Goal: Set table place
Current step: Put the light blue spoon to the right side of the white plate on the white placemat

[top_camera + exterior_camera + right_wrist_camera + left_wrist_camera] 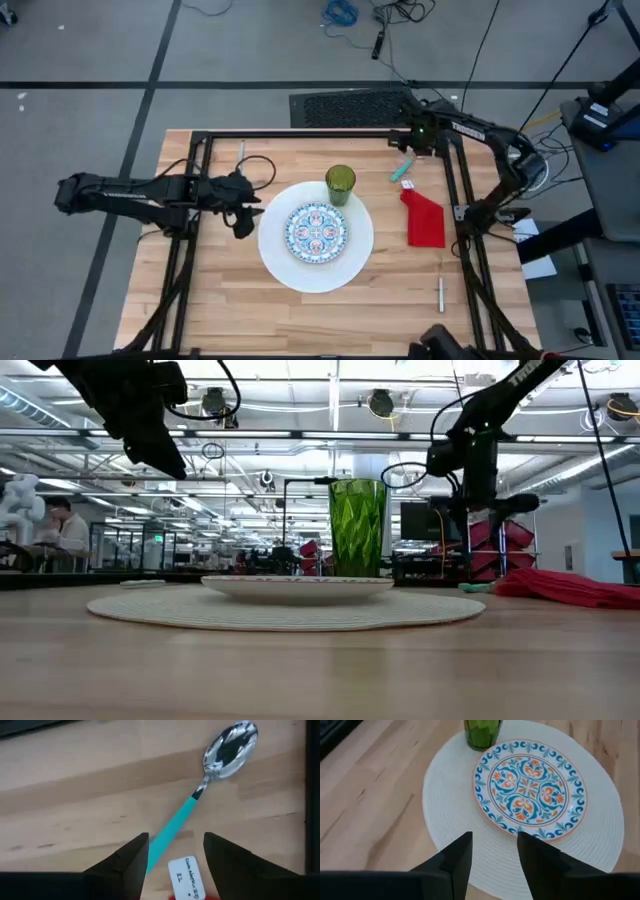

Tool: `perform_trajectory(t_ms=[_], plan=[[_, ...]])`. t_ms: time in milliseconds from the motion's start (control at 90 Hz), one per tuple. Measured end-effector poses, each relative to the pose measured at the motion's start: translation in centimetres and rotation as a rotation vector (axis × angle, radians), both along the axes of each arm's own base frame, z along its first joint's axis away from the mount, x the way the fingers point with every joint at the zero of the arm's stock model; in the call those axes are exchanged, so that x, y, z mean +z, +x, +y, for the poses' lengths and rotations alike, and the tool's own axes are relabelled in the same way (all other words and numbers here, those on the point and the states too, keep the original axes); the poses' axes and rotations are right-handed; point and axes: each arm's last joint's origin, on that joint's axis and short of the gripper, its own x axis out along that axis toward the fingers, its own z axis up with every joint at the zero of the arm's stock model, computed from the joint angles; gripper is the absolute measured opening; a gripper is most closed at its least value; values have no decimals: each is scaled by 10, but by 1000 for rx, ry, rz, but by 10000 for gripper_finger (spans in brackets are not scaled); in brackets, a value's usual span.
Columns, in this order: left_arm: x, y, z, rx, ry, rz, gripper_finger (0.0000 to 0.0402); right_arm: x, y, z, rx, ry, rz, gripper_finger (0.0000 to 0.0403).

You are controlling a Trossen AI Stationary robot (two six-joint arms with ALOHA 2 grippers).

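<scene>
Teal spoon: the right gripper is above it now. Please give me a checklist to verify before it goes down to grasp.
1. Right gripper open: ok, its fingers stand apart.
2. Teal spoon in line with the gripper: ok, its handle runs into the gap between the fingers.
3. Spoon lies flat on the table: ok, bowl up on bare wood.
4. White tag near the handle end: not ok, it sits between the fingers and may be caught.
5. Red napkin clear of the spoon: cannot tell.
6. Left gripper out of the way: ok, over the white plate, empty.
</scene>
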Motion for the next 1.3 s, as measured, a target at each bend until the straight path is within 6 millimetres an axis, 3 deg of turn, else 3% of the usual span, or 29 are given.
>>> perform_trajectory(t_ms=[156, 322, 544, 722, 911, 1133, 1300], plan=[[0, 0, 0, 4, -3, 0, 141, -11, 3, -4, -48, 29, 16, 178], [0, 0, 0, 6, -5, -1, 141, -10, 9, 4, 39, 41, 28, 178], [1, 1, 0, 2, 0, -13, 141, 17, 15, 53, 262, 144, 89, 178], [1, 1, 0, -28, 43, -9, 141, 37, 18, 75, 237, 29, 101, 178], [1, 1, 1, -38, 65, -1, 141, 34, 16, 47, 89, -77, 3, 178], [1, 1, 1, -18, 45, -6, 141, 11, -5, 10, -121, -9, 42, 178], [1, 1, 1, -13, 58, -6, 141, -9, 1, -2, -174, 41, 20, 178]])
